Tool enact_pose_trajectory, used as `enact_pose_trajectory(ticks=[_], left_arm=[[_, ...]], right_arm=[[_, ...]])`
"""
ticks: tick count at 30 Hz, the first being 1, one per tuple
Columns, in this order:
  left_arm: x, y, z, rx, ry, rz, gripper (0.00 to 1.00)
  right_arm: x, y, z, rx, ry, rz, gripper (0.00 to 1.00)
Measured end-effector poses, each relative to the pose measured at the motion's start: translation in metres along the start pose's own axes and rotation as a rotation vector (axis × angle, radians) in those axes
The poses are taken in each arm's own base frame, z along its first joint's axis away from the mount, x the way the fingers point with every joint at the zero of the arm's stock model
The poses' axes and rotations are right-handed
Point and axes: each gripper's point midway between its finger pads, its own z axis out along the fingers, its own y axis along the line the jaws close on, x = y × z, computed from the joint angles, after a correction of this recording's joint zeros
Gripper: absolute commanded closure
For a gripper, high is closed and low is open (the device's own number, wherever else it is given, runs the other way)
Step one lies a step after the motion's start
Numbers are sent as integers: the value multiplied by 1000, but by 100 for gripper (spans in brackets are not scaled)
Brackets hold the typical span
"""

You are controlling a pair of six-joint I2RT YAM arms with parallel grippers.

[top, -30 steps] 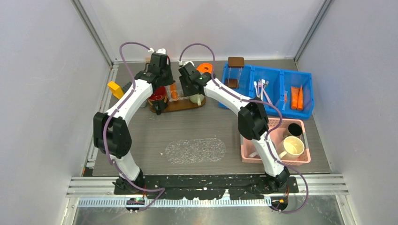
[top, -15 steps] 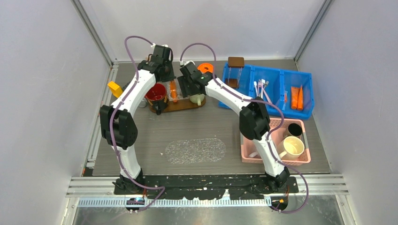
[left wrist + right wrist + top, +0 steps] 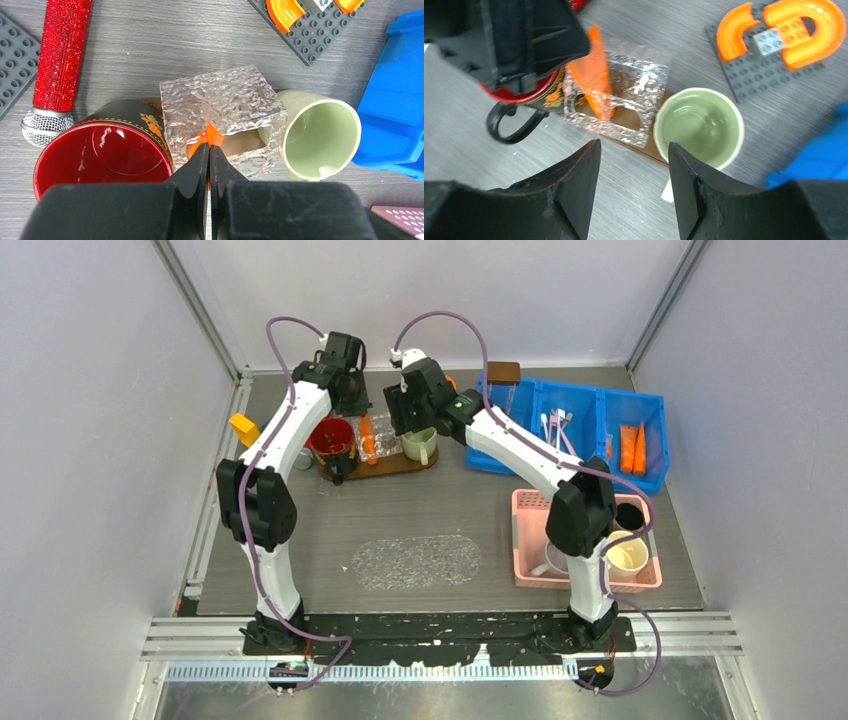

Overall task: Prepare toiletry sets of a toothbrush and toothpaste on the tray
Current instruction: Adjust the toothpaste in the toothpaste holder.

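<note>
Left gripper point(image 3: 210, 148) first: fingers pressed flat together, pinching the upper end of the toothpaste point(image 3: 211, 135). From its own camera only an orange sliver pokes out past the black tips. The right wrist view gives much more. There the whole tube point(image 3: 591, 70) stands steeply, its long axis leaning, the top up under the left fingers and the body narrowing down into the clear textured holder point(image 3: 611, 100).

Right gripper point(image 3: 634, 150): fingers spread, nothing between them, hanging above the near rim of the wooden tray point(image 3: 650, 150). The holder is just ahead of its left finger, the green cup point(image 3: 699, 127) just ahead of its right one.

Around the left fingers it is tight. The holder sits directly below, with the red mug point(image 3: 105, 155) hard against one side and the green cup close on the other. The mug's handle juts toward the near side of the table.

Beyond the left fingertips lie a red glitter microphone point(image 3: 60, 50) and a grey brick plate point(image 3: 310, 37), with a blue bin point(image 3: 400, 100) past the cup.

The overhead view alone shows that bin's contents: toothbrushes point(image 3: 555, 425) and spare orange tubes point(image 3: 633, 448), well apart from both grippers. Bare tabletop opens behind the right fingers.
</note>
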Motion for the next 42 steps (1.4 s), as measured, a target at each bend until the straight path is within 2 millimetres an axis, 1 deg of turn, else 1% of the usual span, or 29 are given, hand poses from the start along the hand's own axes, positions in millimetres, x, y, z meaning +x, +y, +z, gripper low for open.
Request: enact_pose_trajectory(ticks=[2,5,7,9,14,18,20,25,32,34,35,36,37,39,42], left_arm=[[0,0,1,-1,7,0,100],[2,1,2,-6,20,0,100],[2,1,3,-6,22,-1,100],[2,1,3,-5,23,-3,100],[2,1,3,-3,23,-6,100],[2,1,3,1,25,-8,100],[2,0,3,3,26,-11,100],[3,0,2,7,29,-13,100],[3,-1,2,14,31,-18,100],[3,-1,2,15,31,-21,100],[3,-2,2,16,31,-24,100],[3,-2,2,16,31,-27,100],[3,-2,2,16,31,-28,100],[3,-2,3,18,29,-35,100],[2,-3,4,29,17,-38,100]], right_arm=[[3,8,1,-55,-13,-19,43],[18,18,11,-132,-14,-63,45],[31,21,18,-161,3,-85,48],[34,23,25,-176,-1,-92,50],[35,29,42,-176,-29,-63,51],[38,31,53,-157,-42,-16,57],[42,31,60,-136,-44,7,60],[60,28,76,-84,-16,53,63],[60,31,84,-62,-33,96,68],[60,32,87,-62,-40,104,74],[60,33,88,-61,-43,108,79],[59,34,89,-62,-45,113,83],[59,34,89,-60,-45,118,91],[58,34,88,-57,-44,127,98],[57,35,87,-51,-31,147,99]])
